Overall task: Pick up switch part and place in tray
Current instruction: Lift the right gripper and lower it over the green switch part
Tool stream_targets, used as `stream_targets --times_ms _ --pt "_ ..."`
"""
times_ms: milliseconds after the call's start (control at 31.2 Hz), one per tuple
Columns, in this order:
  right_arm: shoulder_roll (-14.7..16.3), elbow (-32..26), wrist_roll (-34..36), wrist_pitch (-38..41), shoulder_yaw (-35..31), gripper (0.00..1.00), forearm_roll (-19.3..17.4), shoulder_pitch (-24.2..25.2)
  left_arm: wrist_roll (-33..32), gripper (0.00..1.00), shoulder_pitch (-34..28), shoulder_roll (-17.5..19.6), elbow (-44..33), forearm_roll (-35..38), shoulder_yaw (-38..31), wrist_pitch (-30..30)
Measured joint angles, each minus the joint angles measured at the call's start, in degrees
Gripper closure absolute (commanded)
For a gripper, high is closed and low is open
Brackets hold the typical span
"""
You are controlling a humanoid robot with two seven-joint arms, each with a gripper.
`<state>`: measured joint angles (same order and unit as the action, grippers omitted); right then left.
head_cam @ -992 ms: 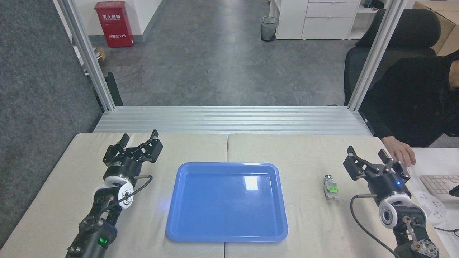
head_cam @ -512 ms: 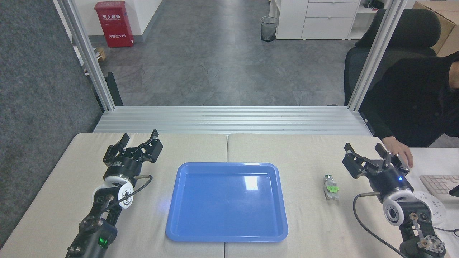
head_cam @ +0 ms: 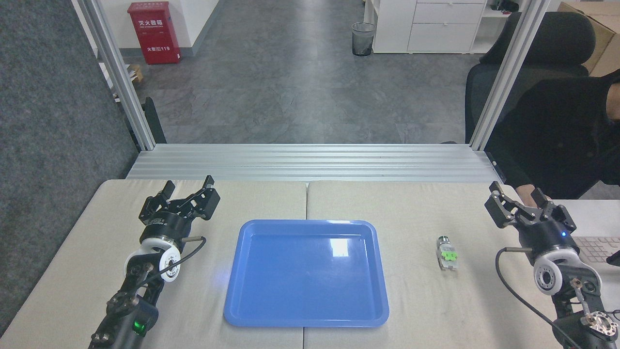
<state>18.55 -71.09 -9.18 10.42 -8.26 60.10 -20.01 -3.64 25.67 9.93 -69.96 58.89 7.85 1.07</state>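
Switch part (head_cam: 447, 254) lies on table right of blue tray (head_cam: 306, 321); left gripper (head_cam: 188, 190) and right gripper (head_cam: 517, 198) both spread, empty.

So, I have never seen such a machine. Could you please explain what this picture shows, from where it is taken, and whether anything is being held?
The picture comes from a camera in the robot's own head, looking down at a table. The two black arms are the robot's. Its left gripper and right gripper both stand open and hold nothing. On the table lie an empty blue tray and, to its right, a small switch part with a green clip. At the far right edge a person in dark clothing sits beside a keyboard.
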Motion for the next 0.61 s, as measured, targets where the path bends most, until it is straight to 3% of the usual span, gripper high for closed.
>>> stream_targets --times_ms 224,608 --pt "1.04 0.68 2.73 -0.91 1.92 0.08 -0.25 -0.24 0.00 0.00 0.00 0.00 0.00 0.00 0.00 -0.01" --pt "2.56 1.11 7.76 -1.15 5.07 0.07 0.50 1.13 0.00 0.00 0.00 0.00 0.00 0.00 0.01 -0.01"
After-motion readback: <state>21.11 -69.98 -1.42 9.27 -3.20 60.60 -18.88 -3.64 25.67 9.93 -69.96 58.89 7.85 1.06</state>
